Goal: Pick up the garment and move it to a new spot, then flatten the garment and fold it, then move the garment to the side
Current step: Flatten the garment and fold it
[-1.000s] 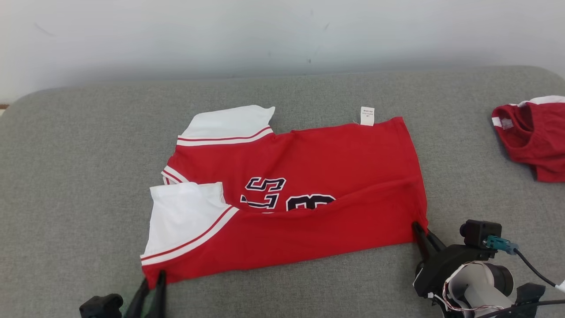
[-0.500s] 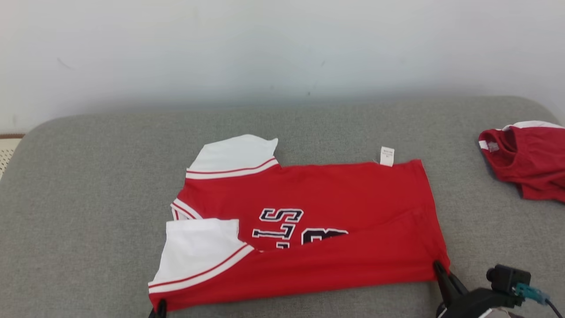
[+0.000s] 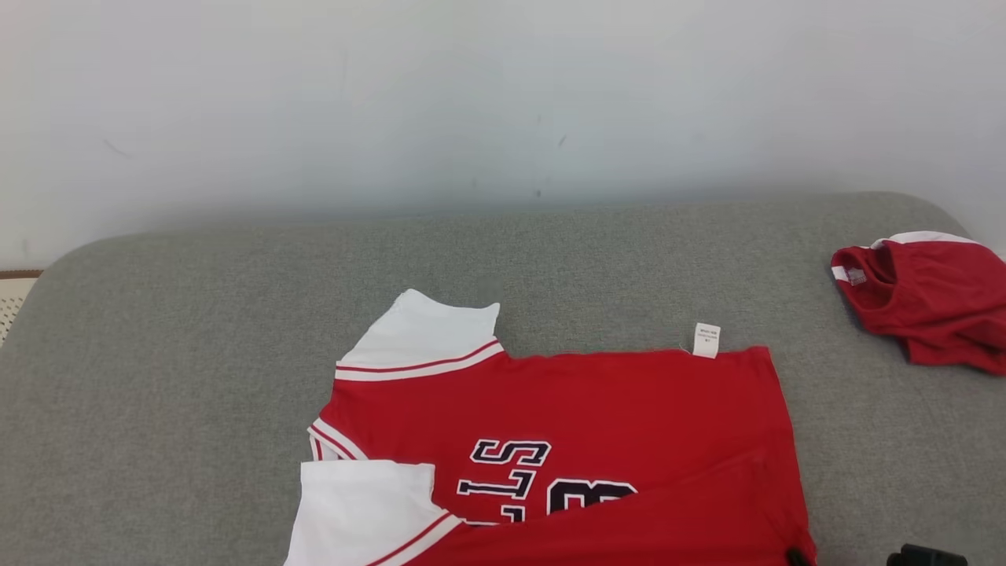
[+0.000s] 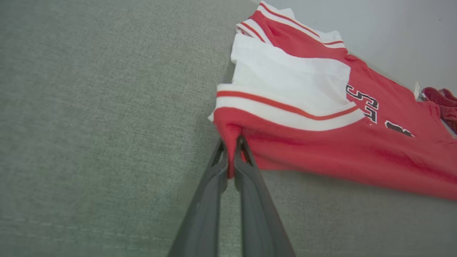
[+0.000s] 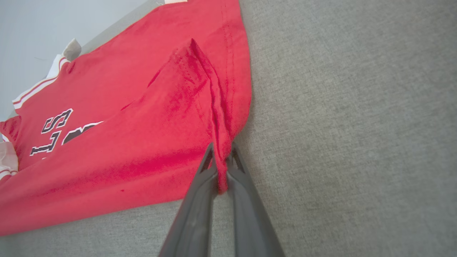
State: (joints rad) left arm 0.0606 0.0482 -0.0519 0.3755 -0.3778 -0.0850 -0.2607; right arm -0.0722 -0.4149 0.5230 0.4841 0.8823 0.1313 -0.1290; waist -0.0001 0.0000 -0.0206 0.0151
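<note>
The left claw (image 4: 231, 144) pinches the red jersey (image 4: 321, 150) at its shoulder corner, the right claw (image 5: 222, 151) at its hem corner, both lower centre, pulling the jersey back toward the robot, likely about to let go.

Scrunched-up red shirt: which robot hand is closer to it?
Right. The right fingers pinch the jersey's hem corner nearest the scrunched-up shirt; the left fingers pinch the far sleeve-end corner.

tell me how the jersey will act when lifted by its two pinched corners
Probably floppy: the jersey puckers into folds where the left gripper and right gripper pinch its corners, so the middle should sag between them. Likely light: the cloth lies thin and flat on the cushion. The folded white sleeve may flop open.
</note>
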